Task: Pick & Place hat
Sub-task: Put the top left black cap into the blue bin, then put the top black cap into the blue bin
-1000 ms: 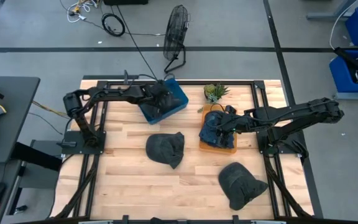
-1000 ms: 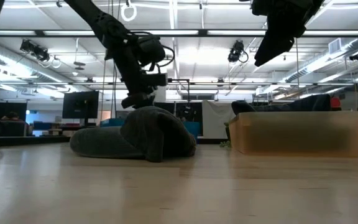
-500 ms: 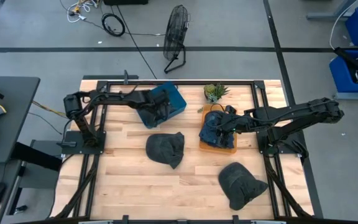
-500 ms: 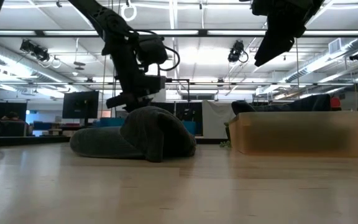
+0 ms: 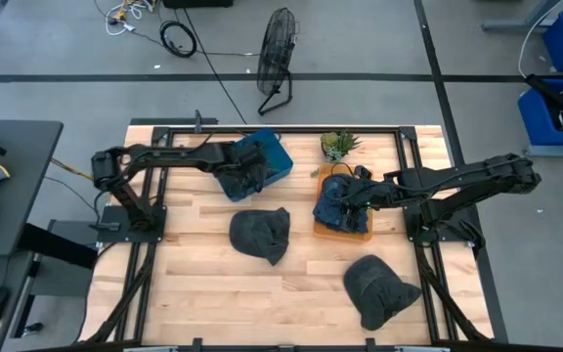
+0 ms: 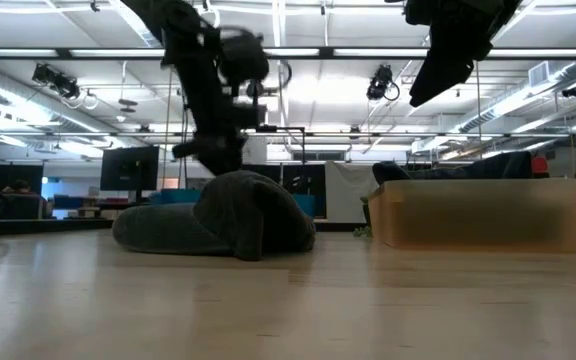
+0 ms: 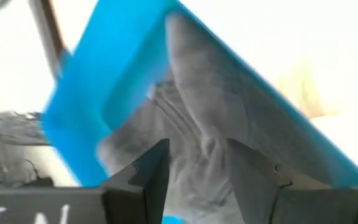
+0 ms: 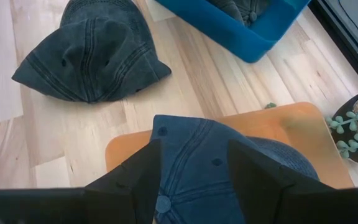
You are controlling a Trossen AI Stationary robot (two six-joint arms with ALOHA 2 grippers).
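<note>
Hat point(image 5: 261, 235) lies mid-worktop point(image 5: 194, 288), free all round; my left gripper point(image 7: 196, 163), fingers parted, hovers over the far-edge blue bin point(image 5: 280, 159).

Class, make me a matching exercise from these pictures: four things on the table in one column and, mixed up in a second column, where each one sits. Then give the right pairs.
Things:
1. blue hat
2. grey hat
3. potted plant
4. dark hat

Places:
A. at the table's far edge, beside the orange bin
B. in the orange bin, under the right gripper
C. loose on the near part of the table
D. in the blue bin, under the left gripper

Pairs: 1-B, 2-D, 3-A, 4-C
</note>
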